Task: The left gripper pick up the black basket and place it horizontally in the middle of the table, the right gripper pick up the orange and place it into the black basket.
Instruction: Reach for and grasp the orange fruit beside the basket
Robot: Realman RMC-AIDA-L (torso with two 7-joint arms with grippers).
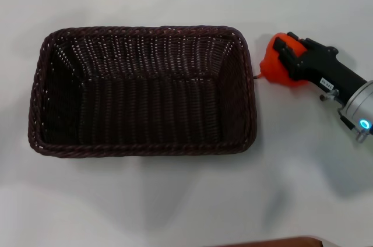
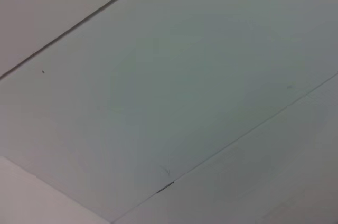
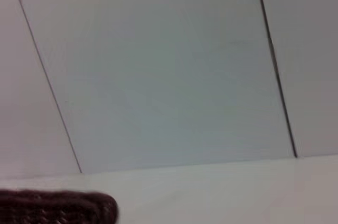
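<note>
While the black basket (image 1: 143,91) lies lengthwise across the middle of the white table (image 1: 175,212), its open mouth facing up and its woven floor bare, the right gripper (image 1: 284,56) reaches in from the basket's right side with the orange (image 1: 277,70) clamped between its two blocky black fingers. The orange sits just beside the basket's right-hand rim, outside it, its thin dark stem pointing toward the wickerwork and nearly touching the braided edge. One black finger crosses the top of the fruit; the other is mostly hidden behind it. Whether the orange rests on the table or is lifted clear of it cannot be told from the head view. Behind the fingers, farther from the basket, the gripper's body carries a small white label (image 1: 326,83), and beyond that a silver wrist section (image 1: 358,104) shows a small blue-green light (image 1: 365,123). A thin strip of brown edge (image 1: 274,242) shows at the table's near side, below the basket. From the right wrist view, only a corner of the basket's dark braided rim (image 3: 58,208) appears, resting on the pale tabletop with pale panelled surfaces behind it. The left gripper appears in none of the views, and the left wrist view takes in only pale panels crossed by thin dark seams (image 2: 79,23).
</note>
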